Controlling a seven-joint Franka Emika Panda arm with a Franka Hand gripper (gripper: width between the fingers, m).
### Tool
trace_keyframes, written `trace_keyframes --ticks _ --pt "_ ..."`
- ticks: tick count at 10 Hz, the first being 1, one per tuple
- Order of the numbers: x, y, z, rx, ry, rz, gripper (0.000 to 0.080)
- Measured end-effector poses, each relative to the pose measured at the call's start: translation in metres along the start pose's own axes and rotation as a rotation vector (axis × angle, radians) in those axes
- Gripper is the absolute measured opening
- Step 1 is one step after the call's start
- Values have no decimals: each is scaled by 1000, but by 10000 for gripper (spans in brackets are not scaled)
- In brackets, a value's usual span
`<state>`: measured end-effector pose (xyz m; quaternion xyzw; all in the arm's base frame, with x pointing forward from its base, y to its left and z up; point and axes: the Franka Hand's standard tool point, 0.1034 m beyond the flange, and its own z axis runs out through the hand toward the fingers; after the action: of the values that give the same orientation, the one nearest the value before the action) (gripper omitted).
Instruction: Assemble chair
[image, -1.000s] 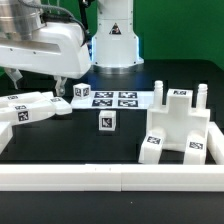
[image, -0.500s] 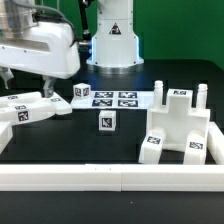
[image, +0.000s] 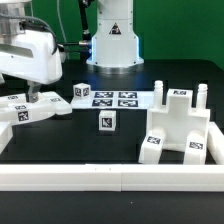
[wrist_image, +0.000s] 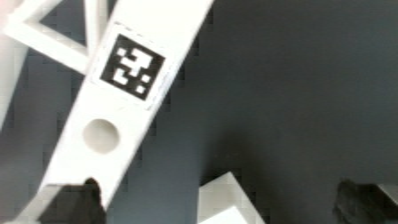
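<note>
Several white chair pieces with black-and-white tags lie on the dark table. Long flat pieces (image: 35, 108) lie at the exterior view's left. A small cube (image: 82, 92) sits behind them, and another cube (image: 106, 121) sits in the middle. A big blocky piece with pegs (image: 178, 125) stands at the exterior view's right. My gripper (image: 28, 97) hangs low over the left pieces. In the wrist view the gripper (wrist_image: 222, 205) is open, its dark fingers (wrist_image: 71, 205) wide apart. A long tagged piece with a round hole (wrist_image: 111, 110) lies below it, and a white corner (wrist_image: 228, 198) shows between the fingers.
The marker board (image: 113, 98) lies flat at the back middle. A long white border rail (image: 110, 178) runs along the front and up the exterior view's right side. The robot base (image: 112, 40) stands behind the marker board.
The arm has moved toward the exterior view's left and come down over the long flat pieces. No piece has moved.
</note>
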<state>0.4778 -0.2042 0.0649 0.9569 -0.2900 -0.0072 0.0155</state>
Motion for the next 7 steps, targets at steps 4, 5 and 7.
trace_keyframes --ticks 4,5,7 --pt "-1 28 13 3 -18 100 648" --pt "-2 36 19 5 -21 126 649" --pt "-5 50 33 -2 -19 155 649"
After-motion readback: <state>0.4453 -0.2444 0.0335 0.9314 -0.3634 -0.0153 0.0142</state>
